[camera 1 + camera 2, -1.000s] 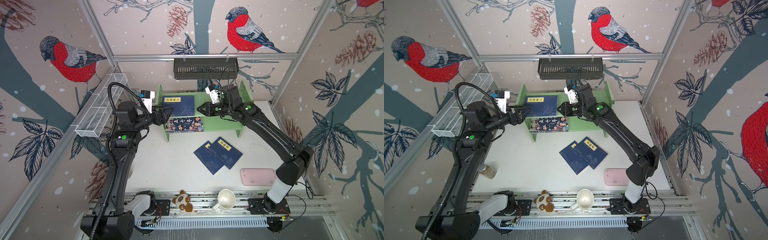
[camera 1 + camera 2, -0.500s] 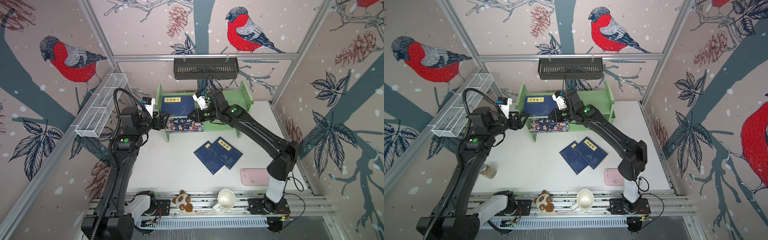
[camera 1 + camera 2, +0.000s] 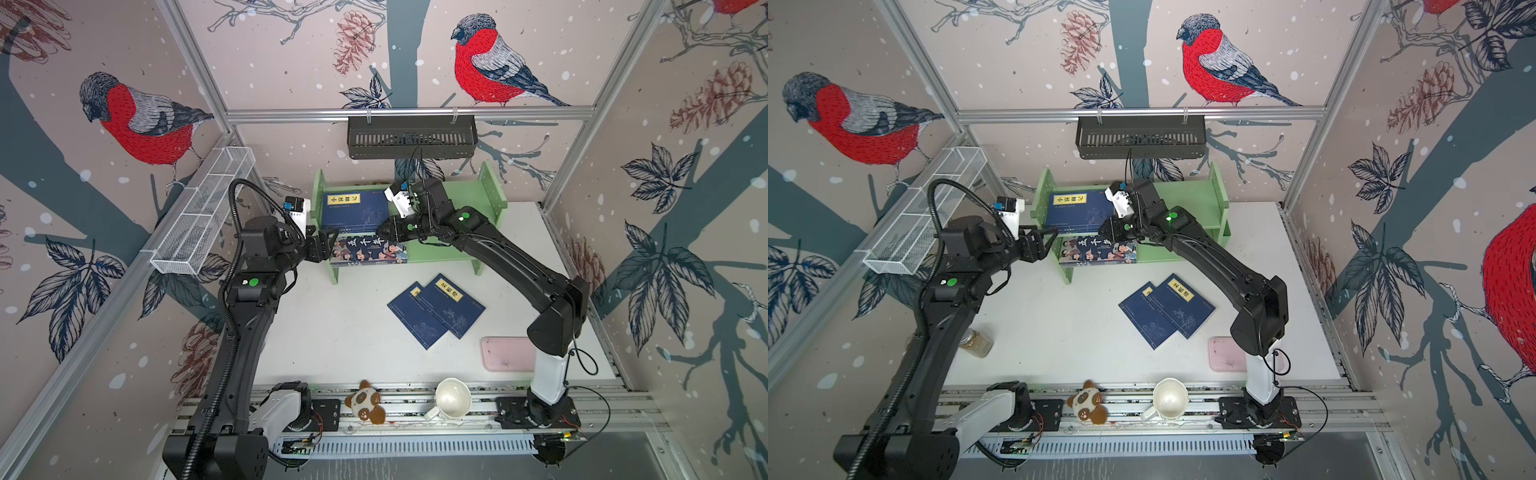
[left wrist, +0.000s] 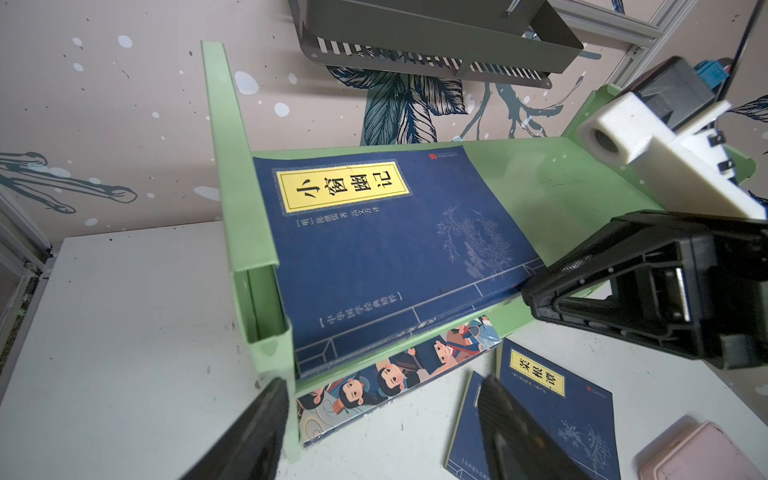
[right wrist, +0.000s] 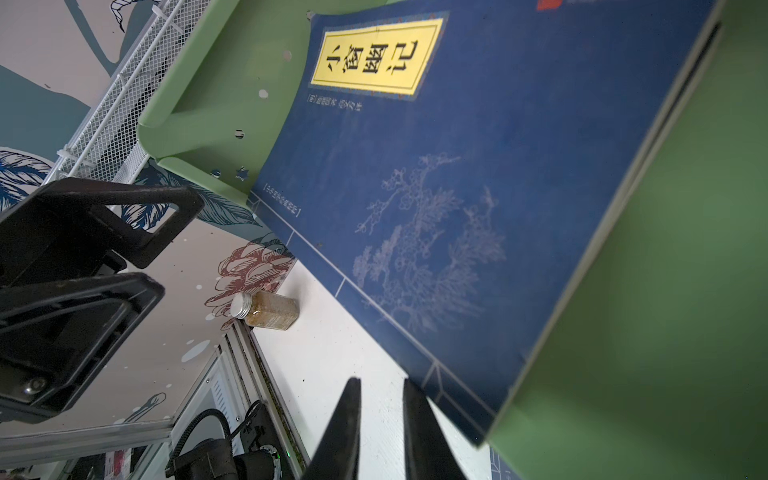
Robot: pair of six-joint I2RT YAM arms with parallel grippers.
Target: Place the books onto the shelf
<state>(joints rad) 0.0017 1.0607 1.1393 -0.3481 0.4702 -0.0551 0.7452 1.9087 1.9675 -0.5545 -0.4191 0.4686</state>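
Your left gripper [image 3: 328, 245] hangs wide open and empty at the left front corner of the light green wooden two-tier shelf [image 3: 492, 191]. Your right gripper [image 3: 380, 229] is open only a slit and holds nothing. Its tip is at the front right edge of the navy paperback with the yellow label [image 3: 353, 212], which lies flat on the top tier. The cartoon-cover paperback [image 3: 368, 251] lies on the lower tier. Two more navy paperbacks [image 3: 451, 307] overlap on the white table [image 3: 332, 324].
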